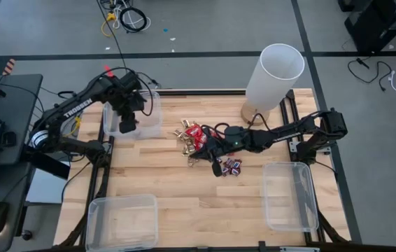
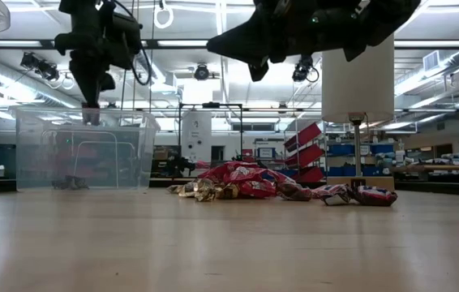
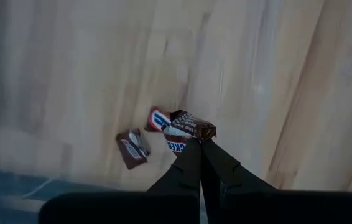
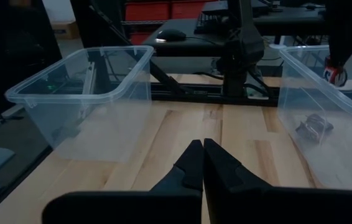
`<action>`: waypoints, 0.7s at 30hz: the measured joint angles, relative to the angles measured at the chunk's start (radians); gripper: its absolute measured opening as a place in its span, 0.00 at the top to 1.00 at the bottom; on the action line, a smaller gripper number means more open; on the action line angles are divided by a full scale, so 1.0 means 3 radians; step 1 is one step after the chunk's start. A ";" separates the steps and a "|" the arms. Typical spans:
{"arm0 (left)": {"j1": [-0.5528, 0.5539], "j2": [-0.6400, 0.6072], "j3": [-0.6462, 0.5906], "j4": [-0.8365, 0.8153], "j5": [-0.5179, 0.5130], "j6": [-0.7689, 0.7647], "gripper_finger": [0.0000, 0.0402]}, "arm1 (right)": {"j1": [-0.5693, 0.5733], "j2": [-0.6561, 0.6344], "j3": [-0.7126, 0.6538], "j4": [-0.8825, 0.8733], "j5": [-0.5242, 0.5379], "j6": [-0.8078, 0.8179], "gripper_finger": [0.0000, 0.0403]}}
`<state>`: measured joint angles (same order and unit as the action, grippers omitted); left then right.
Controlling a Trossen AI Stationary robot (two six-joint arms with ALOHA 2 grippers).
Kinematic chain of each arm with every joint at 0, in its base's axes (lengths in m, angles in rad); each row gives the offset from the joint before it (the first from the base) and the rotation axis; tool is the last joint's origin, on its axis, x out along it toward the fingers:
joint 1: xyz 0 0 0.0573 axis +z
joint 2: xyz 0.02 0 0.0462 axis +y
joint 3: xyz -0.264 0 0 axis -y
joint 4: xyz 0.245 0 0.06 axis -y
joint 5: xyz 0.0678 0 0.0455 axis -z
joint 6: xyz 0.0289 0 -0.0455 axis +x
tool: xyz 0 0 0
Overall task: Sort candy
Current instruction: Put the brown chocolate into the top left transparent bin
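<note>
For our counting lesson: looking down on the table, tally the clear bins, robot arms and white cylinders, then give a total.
Clear bins: 3
Arms: 2
White cylinder: 1
Total: 6

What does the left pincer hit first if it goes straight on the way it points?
Probably the floor of the clear bin below it. The left pincer, shut on a mini bar, points down there beside a loose bar; depth unclear.
</note>
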<state>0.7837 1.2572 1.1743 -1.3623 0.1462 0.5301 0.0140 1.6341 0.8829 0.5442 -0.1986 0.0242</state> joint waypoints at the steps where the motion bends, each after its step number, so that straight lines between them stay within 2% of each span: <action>1: 0.0000 0.0000 -0.0040 0.0013 -0.0006 0.0000 1.00 | 0.0000 0.0000 0.0000 -0.0001 0.0000 0.0000 1.00; 21: 0.0000 0.0000 -0.0116 0.0049 -0.0011 -0.0125 0.99 | 0.0000 0.0000 0.0000 0.0000 0.0000 -0.0004 1.00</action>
<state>0.7837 1.2572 1.1397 -1.3477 0.1430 0.4927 0.0139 1.6341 0.8829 0.5441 -0.1986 0.0231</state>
